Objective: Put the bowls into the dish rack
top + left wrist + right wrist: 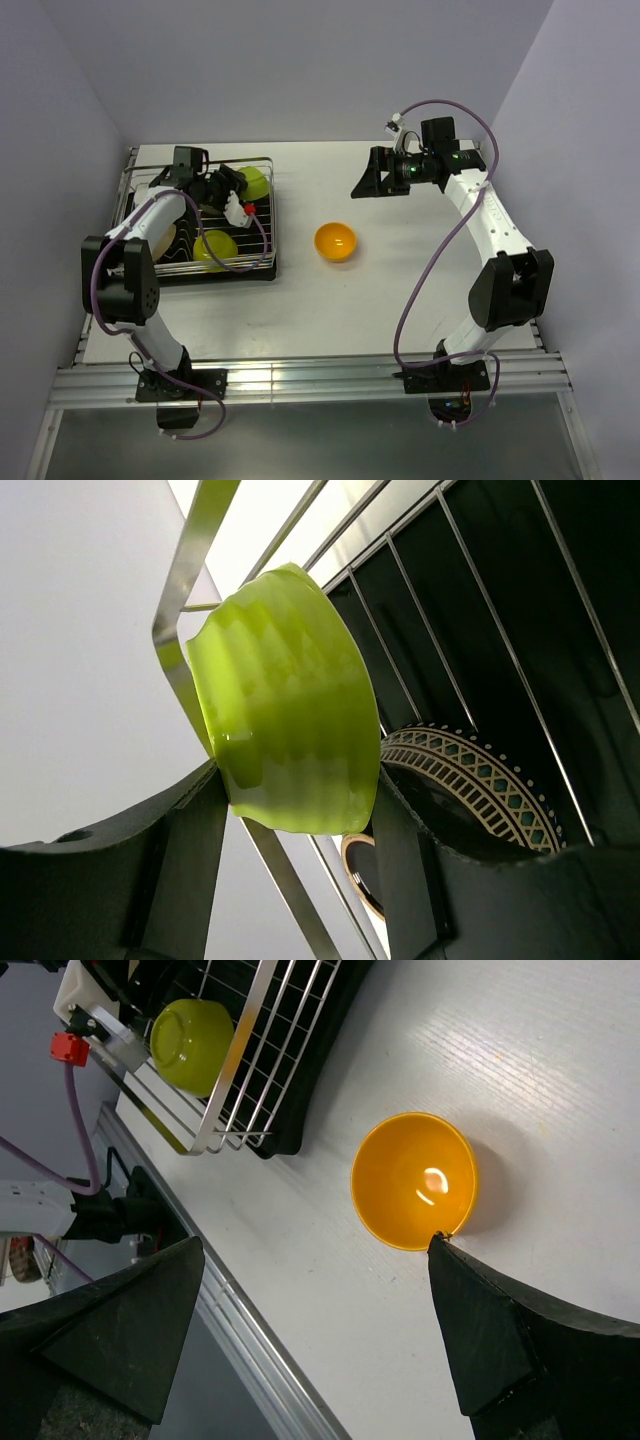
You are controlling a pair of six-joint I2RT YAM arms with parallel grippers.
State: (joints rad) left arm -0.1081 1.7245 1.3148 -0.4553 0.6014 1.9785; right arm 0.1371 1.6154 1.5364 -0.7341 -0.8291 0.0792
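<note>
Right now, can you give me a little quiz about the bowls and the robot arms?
1. True or false: the orange bowl is already inside the dish rack.
2. What is the left gripper holding? A) a lime bowl B) the orange bowl C) nothing
3. Fill in: the right gripper is wide ____.
Key: 1 false, it sits on the table; 2 A; 3 open.

No legible text, labels, brands or numbers on anything in view.
</note>
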